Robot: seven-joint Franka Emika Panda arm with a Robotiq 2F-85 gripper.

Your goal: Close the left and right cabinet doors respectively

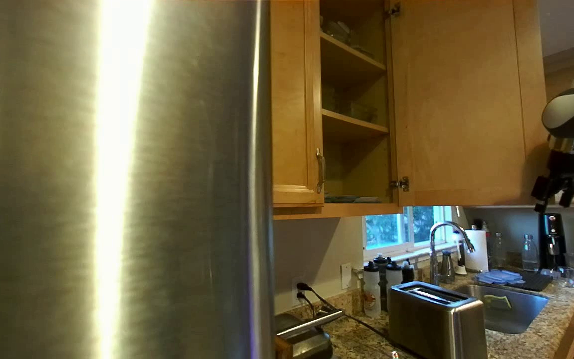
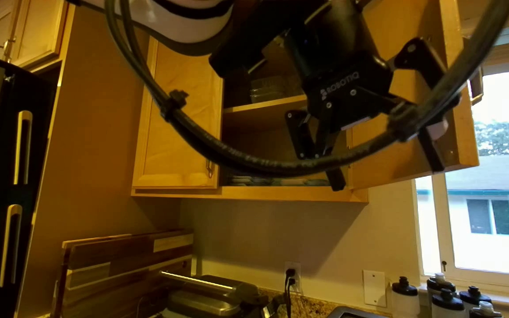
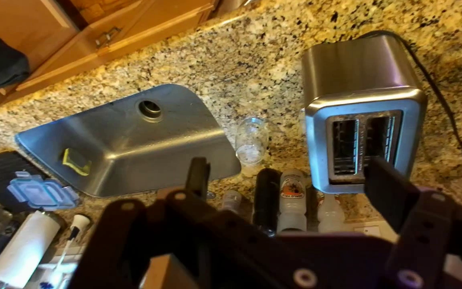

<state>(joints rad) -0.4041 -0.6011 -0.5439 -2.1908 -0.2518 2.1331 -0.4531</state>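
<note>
One tall brushed-steel fridge panel (image 1: 187, 179) fills the far left of what I see in an exterior view. Just beside it, the left cabinet door (image 1: 289, 104) lies flush with its frame, or very nearly. Next come bare-fronted shelves (image 1: 354, 123) with stacked dishes (image 2: 267, 90) on them, and to their right the right cabinet door (image 1: 459, 109) stands wide open on its hinges, inner face showing. Below that door, on the granite counter (image 3: 271, 60), sits a steel toaster (image 1: 436, 319), then the sink (image 1: 516, 306). Farthest right hangs the robot arm (image 1: 573, 107), its fingers (image 1: 541, 190) spread wide near the open door's free edge; whether they touch it, I can't tell.
</note>
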